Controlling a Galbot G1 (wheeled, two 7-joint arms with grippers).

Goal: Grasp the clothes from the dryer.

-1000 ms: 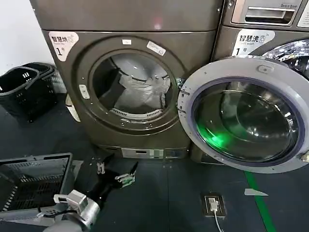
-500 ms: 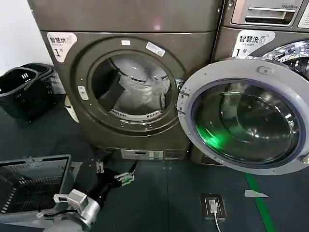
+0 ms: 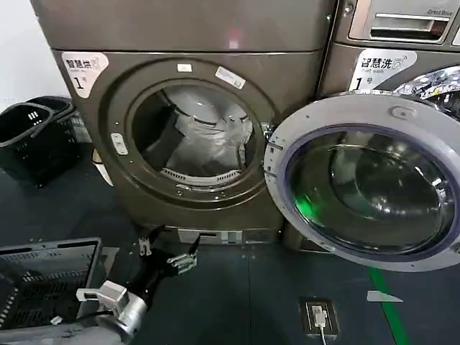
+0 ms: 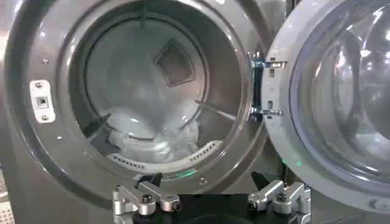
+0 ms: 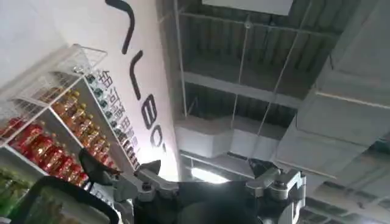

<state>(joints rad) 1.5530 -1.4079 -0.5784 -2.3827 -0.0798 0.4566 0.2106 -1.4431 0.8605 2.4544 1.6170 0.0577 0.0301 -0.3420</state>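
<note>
The bronze dryer (image 3: 215,29) with the label 1 stands straight ahead, its silver-rimmed glass door (image 3: 327,108) swung open to the right. Inside the drum lie the clothes (image 3: 210,136), a pale grey-white crumpled bundle against the back and bottom. My left gripper (image 3: 169,248) hovers low over the dark floor in front of the dryer's base, open and holding nothing. In the left wrist view the left gripper (image 4: 206,181) points at the porthole, with the clothes (image 4: 155,139) on the drum floor beyond it. My right gripper (image 5: 206,164) is open, aimed up at a ceiling.
Black baskets (image 3: 29,129) stand on the left by the wall. A grey slatted crate (image 3: 43,277) lies at the lower left beside my left arm. A second bronze machine (image 3: 388,43) stands on the right behind the open door. A floor socket (image 3: 318,314) and green line (image 3: 388,305) mark the floor.
The left gripper has risen slightly and moved nearer the dryer's base, still open. The dryer has slid a little left in the head view and looks slightly larger.
</note>
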